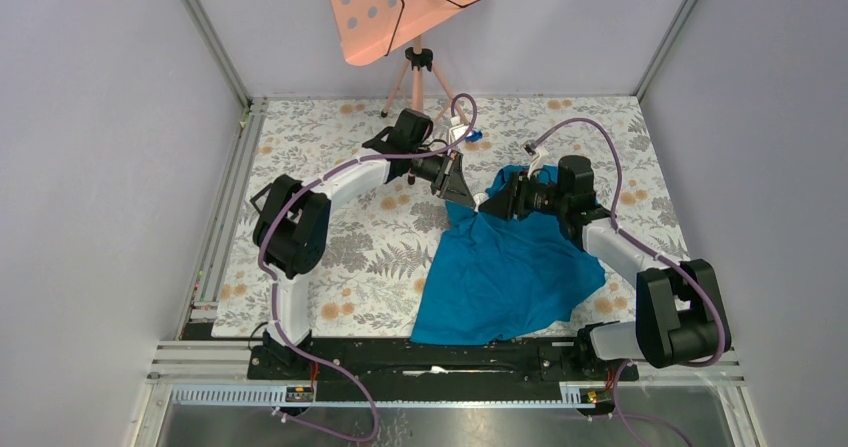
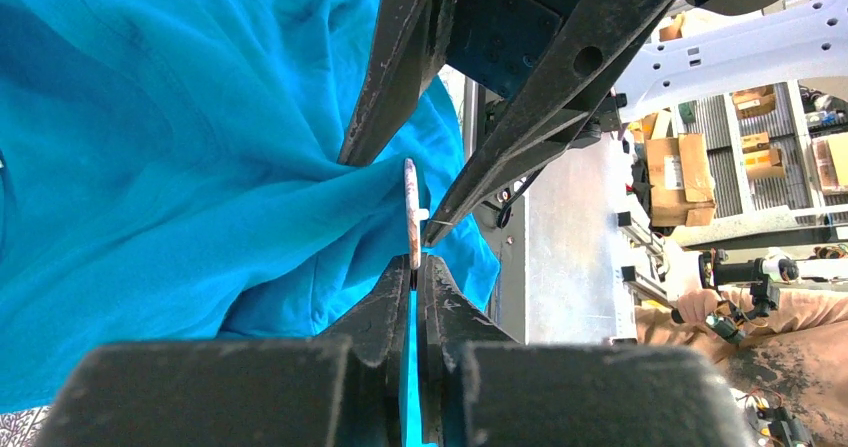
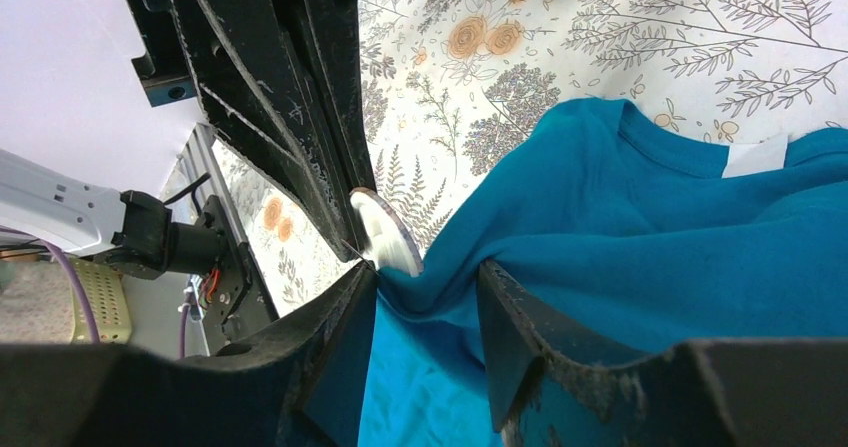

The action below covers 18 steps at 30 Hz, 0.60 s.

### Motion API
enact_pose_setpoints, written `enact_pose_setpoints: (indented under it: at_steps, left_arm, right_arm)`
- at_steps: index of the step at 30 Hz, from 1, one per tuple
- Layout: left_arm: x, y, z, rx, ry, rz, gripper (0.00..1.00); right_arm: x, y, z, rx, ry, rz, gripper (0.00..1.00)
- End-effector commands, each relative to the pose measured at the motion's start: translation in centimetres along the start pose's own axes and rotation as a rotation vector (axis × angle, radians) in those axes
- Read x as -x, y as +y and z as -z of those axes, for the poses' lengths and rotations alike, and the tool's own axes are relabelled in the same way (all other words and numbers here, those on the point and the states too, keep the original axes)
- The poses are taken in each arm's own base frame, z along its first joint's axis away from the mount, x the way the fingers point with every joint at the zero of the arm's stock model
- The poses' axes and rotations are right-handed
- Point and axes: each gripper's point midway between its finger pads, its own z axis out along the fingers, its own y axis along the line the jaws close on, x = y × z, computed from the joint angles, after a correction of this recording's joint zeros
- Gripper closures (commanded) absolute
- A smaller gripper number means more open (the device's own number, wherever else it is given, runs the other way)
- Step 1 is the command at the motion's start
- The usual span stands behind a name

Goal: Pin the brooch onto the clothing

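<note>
Ok, nearest the arm bases: teal shirt (image 1: 500,267) lies crumpled on the floral table cover (image 1: 340,237), right of centre, near edge close to the front rail. Its far end rises into a fold. The neck band w/ white label (image 3: 755,155) shows in the R wrist view.

Both grippers meet at that fold, tip to tip, L arm reaching in from the left and R arm from the right. L gripper (image 2: 413,272) is clamped tight on the rim of the brooch (image 2: 411,212). The disc stands on edge, off the table, against the fold, pale face showing in the R wrist view. R gripper (image 3: 428,272) has jaws partly apart, straddling the same fold, w/ one finger right beside the brooch. Can't tell if it bites the fabric.

Farther back, past the grippers: small blue bit (image 1: 474,134) on the cover. Beyond it, a pink board (image 1: 410,2) w/ holes sits on a tripod (image 1: 420,77) at the back wall.
</note>
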Motion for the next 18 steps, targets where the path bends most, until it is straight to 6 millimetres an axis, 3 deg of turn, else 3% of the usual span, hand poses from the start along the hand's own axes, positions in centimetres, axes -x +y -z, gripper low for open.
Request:
enact_pose_setpoints:
  at_steps: [1,18]
  left_arm:
    - [1.0,-2.8,-0.3,-0.093,0.014,-0.106,1.0]
    - [0.6,-3.2,-0.5,-0.081,0.034,-0.136,1.0]
  right_arm:
    - [2.5,0.6,-0.4,0.026,-0.032,0.041,0.53]
    - [1.8,-1.5,-1.2,-0.053,0.032,-0.04,0.69]
